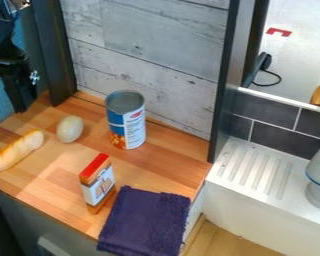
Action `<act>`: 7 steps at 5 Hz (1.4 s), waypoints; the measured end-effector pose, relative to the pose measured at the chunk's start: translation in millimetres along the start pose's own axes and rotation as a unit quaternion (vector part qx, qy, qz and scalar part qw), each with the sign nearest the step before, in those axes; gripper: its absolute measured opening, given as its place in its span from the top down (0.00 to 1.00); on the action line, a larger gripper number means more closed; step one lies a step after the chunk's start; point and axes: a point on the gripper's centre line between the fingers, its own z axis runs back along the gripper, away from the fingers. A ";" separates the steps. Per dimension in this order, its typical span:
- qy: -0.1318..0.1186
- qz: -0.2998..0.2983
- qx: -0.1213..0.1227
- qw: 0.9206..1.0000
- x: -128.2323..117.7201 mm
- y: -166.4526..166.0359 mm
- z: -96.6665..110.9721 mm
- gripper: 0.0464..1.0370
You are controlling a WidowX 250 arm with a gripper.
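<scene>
Egg (70,129) and bread (16,150) lie nearest the spread fingers (7,101) (can (126,121), box (98,184), towel (145,222) farther off).

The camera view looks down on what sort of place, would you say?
Probably a toy or mock-up kitchen: a wooden countertop with a food can on it, and a white ribbed drainboard below dark wall tiles.

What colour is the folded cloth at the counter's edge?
The cloth is dark purple, as the camera view shows.
</scene>
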 end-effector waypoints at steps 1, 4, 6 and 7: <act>0.010 0.000 -0.003 1.000 -2.3 -0.9 -5.3 0.04; 0.066 -0.065 -0.008 0.996 23.0 -29.5 -82.5 0.04; 0.061 -0.097 -0.029 0.993 32.2 -57.7 -107.3 0.04; 0.068 -0.109 -0.027 0.991 34.2 -64.8 -116.2 0.04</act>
